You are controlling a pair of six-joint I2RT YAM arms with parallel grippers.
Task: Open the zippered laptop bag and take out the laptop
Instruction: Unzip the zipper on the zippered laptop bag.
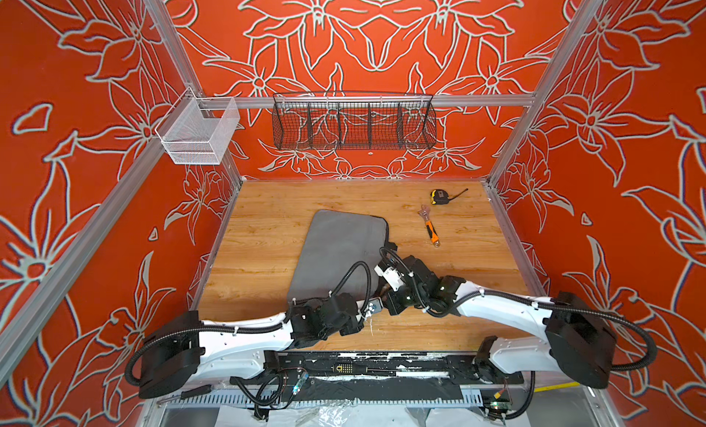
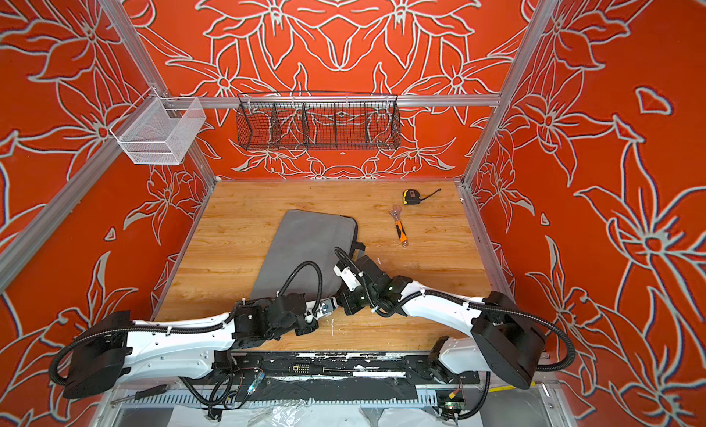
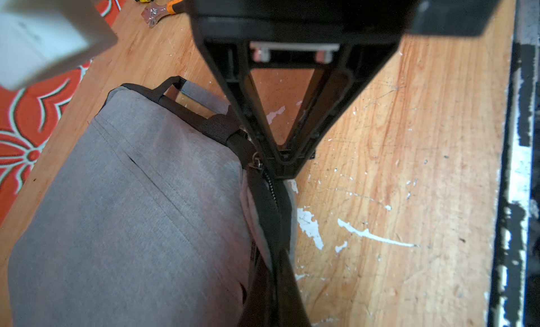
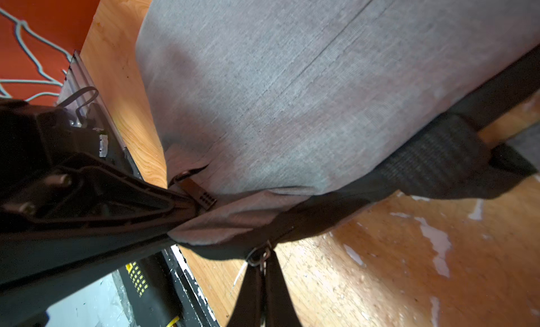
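**Bag (image 1: 340,249) pinched at one corner**

It lay mid-bench (image 1: 458,261), laptop unseen. At its 5 o'clock corner, left claw (image 3: 287,167) clamped fabric, right claw (image 4: 260,264) the zip pull (image 4: 258,256). A slipping pinch could drag the bag unopened.

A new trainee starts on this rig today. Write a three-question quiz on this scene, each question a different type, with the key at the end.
1. True or false: the laptop already lies out on the table.
2. Which tools lie clear of the zippered laptop bag? A) tape measure and wrench; B) hammer and pliers; C) scissors and knife.
3. Fill in: the left pincer and right pincer, both at the bag's near corner, are each ___ (open/shut).
Key: 1 false, no laptop shows; 2 A; 3 shut.
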